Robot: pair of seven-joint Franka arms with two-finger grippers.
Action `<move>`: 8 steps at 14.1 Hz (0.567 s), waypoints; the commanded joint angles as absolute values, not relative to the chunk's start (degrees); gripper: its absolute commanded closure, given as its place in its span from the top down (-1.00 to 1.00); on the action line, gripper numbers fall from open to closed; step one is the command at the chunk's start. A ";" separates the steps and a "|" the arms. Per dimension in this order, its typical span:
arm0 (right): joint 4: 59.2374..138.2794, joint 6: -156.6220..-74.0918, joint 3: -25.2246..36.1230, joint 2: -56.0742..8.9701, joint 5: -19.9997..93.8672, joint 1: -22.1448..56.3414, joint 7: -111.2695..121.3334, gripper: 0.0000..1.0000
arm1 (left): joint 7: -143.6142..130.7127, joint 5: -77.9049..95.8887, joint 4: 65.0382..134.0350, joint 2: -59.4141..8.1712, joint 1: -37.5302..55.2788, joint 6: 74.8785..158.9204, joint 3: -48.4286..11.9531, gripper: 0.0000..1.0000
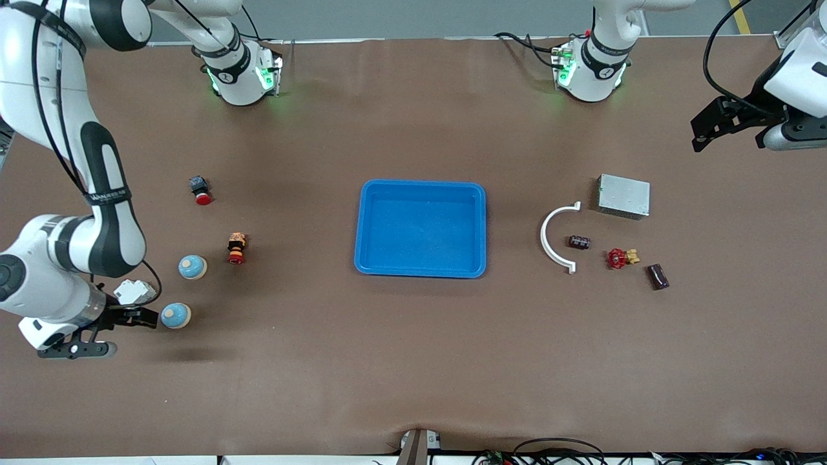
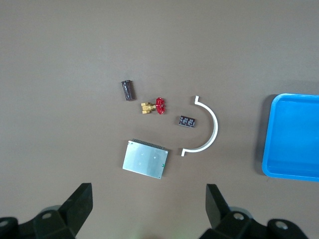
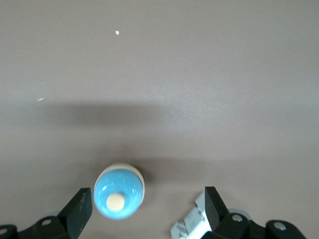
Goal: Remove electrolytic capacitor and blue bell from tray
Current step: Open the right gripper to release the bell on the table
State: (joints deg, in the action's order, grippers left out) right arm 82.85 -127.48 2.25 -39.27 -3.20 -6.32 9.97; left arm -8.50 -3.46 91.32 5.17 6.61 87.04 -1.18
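Observation:
Two blue dome bells stand at the right arm's end of the table, one (image 1: 175, 316) nearer the front camera than the other (image 1: 192, 267). My right gripper (image 1: 137, 317) hangs open over the nearer bell (image 3: 119, 192), which shows between its fingers, close to one fingertip (image 3: 79, 209). A dark cylindrical capacitor (image 1: 658, 276) (image 2: 128, 90) lies toward the left arm's end. My left gripper (image 1: 703, 132) (image 2: 148, 206) is held high over that end of the table, open and empty. A blue tray (image 1: 362, 226) sits mid-table.
A white block (image 1: 132, 292) (image 3: 192, 224) lies beside the right gripper. Two red push buttons (image 1: 201, 190) (image 1: 236, 248) stand near the bells. Near the capacitor lie a red valve (image 1: 620, 258), a small dark part (image 1: 579, 242), a white curved piece (image 1: 550, 253) and a metal box (image 1: 623, 196).

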 commanded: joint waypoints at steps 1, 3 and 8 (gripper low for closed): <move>84.02 -120.96 1.49 -32.71 -4.13 -7.29 12.57 1.00 | -8.18 -3.60 91.32 5.98 6.94 85.96 -1.06 1.00; 84.02 -115.34 1.41 -28.67 -3.35 -7.21 12.13 1.00 | -7.56 -3.69 91.76 6.07 6.77 86.04 -1.05 1.00; 85.96 -107.86 0.97 -19.36 0.26 -6.42 10.99 1.00 | -7.47 -3.60 91.67 6.15 5.98 85.96 -0.62 1.00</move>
State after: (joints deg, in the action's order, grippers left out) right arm 82.71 -109.66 1.78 -24.23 -0.89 -6.32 11.50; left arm -8.50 -3.46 91.52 5.18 6.52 86.73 -1.05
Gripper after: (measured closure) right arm 0.000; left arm 0.000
